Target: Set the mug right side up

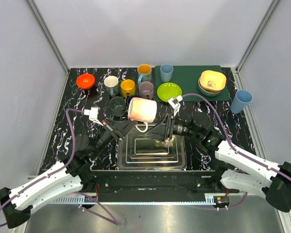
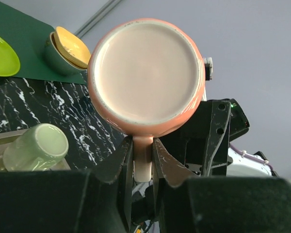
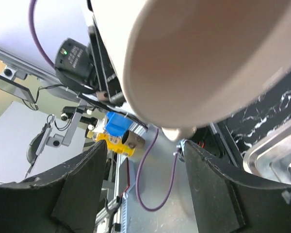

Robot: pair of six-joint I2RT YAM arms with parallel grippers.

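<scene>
- Pink ceramic mug [image 1: 142, 109] hangs off the table on its side, between the back row of cups and the steel tray [image 1: 123, 162] in the overhead view.
- Left gripper [image 2: 143, 165] pinches the pink ceramic mug's handle between pressed-together fingers. The handle points down and toward the near edge, and the flat base faces this arm.
- The mug's long axis runs roughly left to right, with the open mouth toward the right arm.
- Right gripper [image 3: 145, 194] is spread and empty. It sits just beside and below the rim, apart from it.
- Judgement: the right gripper takes the mug over from the left, since rolling the left wrist would only spin the mug with its mouth still sideways. The right gripper is near enough to take hold.
- Room: the dark green mug [image 1: 117, 104] and purple mug [image 1: 146, 89] stand close behind, and the lime green plate [image 1: 169, 91] lies back-right. The tray below looks like the freest landing spot.
</scene>
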